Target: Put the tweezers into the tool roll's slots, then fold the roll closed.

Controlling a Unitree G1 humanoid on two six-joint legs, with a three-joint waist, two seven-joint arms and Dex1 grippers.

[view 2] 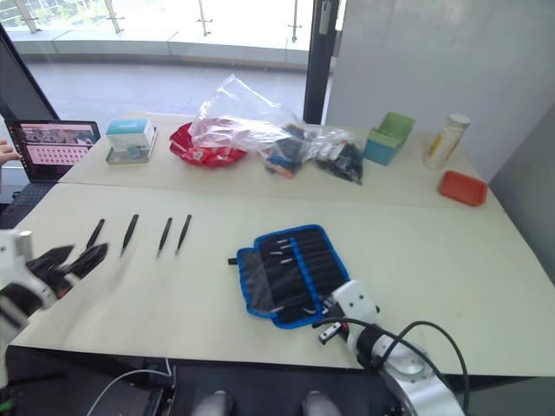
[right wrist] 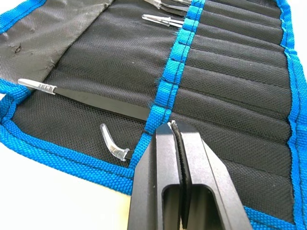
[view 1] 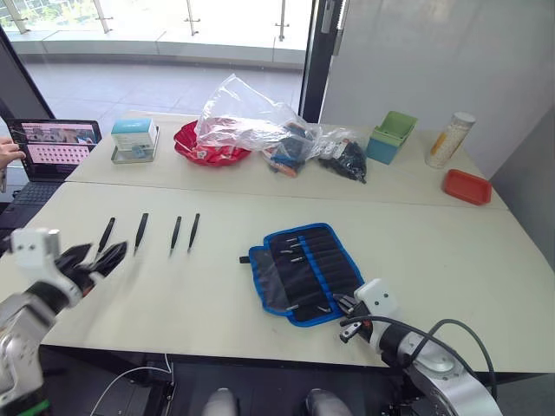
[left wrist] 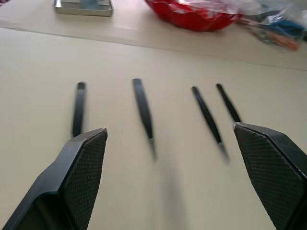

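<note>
Several slim black tweezers [view 1: 140,232] lie side by side on the table's left part, and I see them again in the left wrist view as tweezers [left wrist: 144,112]. My left gripper [view 1: 94,260] hovers just in front of them, open, its fingers [left wrist: 81,177] spread wide with nothing between. The tool roll [view 1: 308,270], black with blue binding, lies unfolded at the table's front centre. Some tweezers [right wrist: 96,99] with clear tip caps sit in its slots [right wrist: 230,91]. My right gripper [right wrist: 173,125] is shut and empty, its tip at the roll's blue middle band near the front edge.
Along the back stand a laptop [view 1: 56,143] with a person's hand [view 1: 7,152] beside it, a small box [view 1: 134,139], a red bowl [view 1: 208,149], clear plastic bags [view 1: 260,121], a green bin [view 1: 392,136], a bottle [view 1: 449,139] and a red tray [view 1: 468,185].
</note>
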